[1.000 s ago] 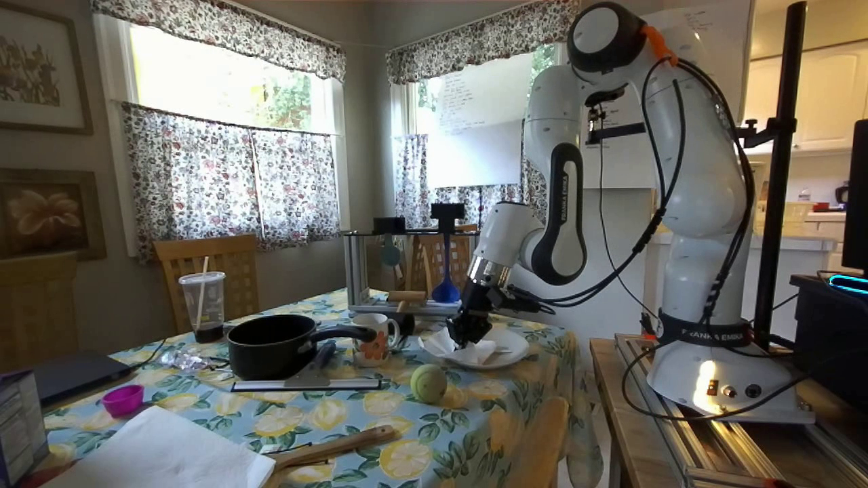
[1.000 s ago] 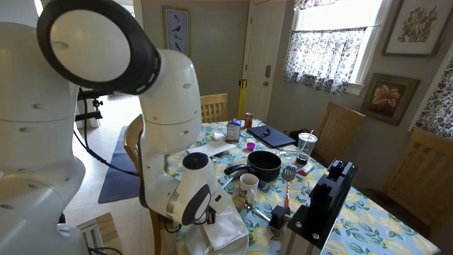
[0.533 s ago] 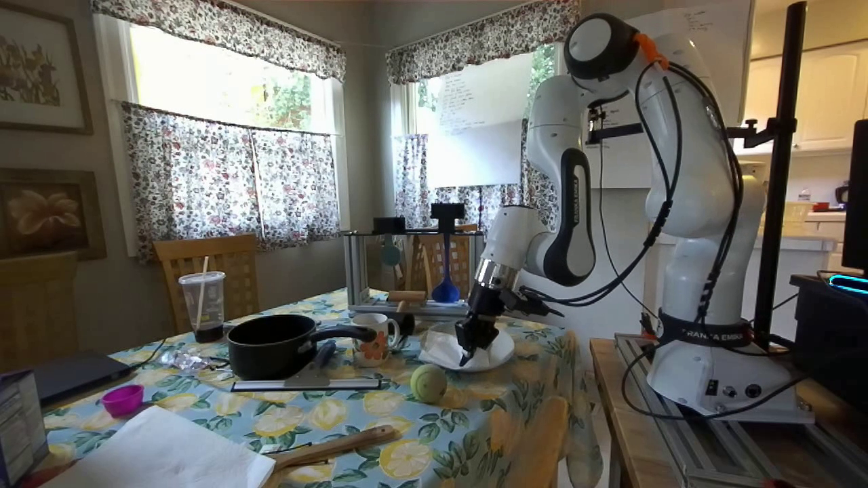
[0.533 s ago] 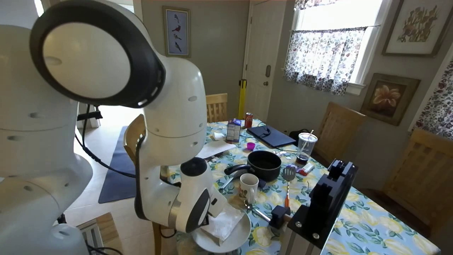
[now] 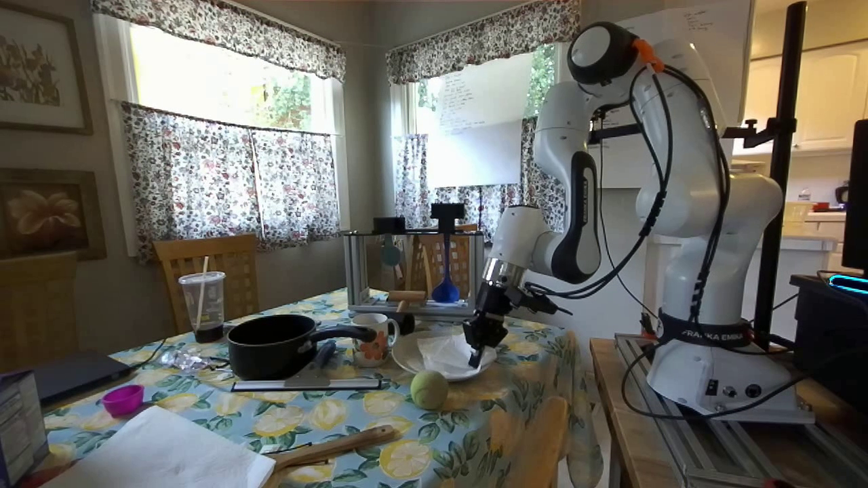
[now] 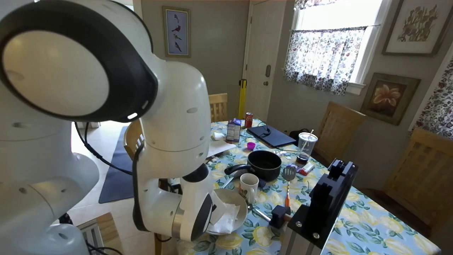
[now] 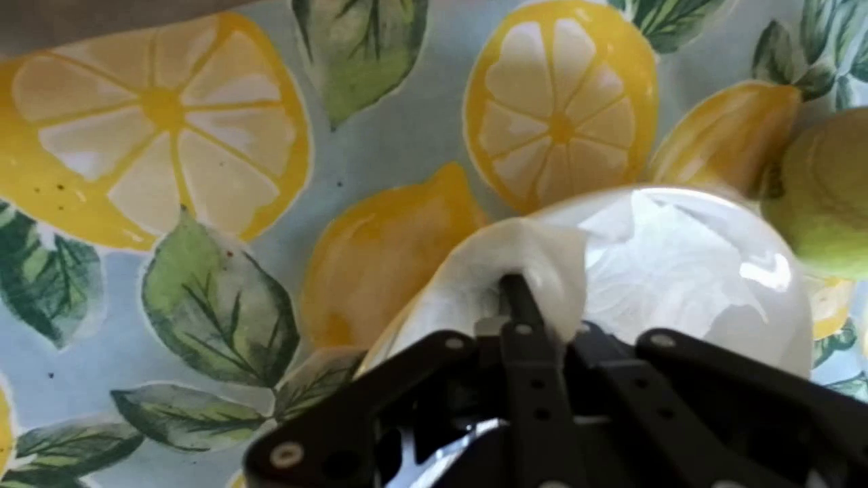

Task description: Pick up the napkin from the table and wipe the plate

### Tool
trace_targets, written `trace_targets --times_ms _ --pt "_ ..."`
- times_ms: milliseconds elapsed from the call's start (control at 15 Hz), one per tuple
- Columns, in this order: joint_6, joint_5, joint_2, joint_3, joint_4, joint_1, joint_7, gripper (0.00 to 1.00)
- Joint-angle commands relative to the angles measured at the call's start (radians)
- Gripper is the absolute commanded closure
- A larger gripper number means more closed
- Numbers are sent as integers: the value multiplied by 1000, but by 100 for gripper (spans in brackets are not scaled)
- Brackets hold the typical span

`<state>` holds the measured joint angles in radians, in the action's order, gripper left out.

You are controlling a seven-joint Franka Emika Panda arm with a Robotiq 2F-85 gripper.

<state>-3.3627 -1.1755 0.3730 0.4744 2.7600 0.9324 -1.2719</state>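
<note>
On the table (image 5: 339,407) before me, the plate (image 5: 405,353) could skid into the tennis ball (image 5: 429,390) if the gripper (image 5: 477,357), clamped on the napkin (image 5: 441,352), drags hard

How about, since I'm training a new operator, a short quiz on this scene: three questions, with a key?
1. Fill the gap: the gripper is closed on the (...).
2. True or false: the tennis ball lies on the tablecloth, off the plate.
3. Where does the mug stand? A) on a chair; B) between the pot and the plate; C) on the laptop.

Key: 1. napkin; 2. true; 3. B.
</note>
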Motion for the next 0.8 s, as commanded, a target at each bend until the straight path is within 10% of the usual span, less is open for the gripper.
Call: trace_targets --times_ms 0,733 --pt "60 -81 28 40 -2 66 -81 100" --pt "121 -77 -14 131 -3 192 -117 100"
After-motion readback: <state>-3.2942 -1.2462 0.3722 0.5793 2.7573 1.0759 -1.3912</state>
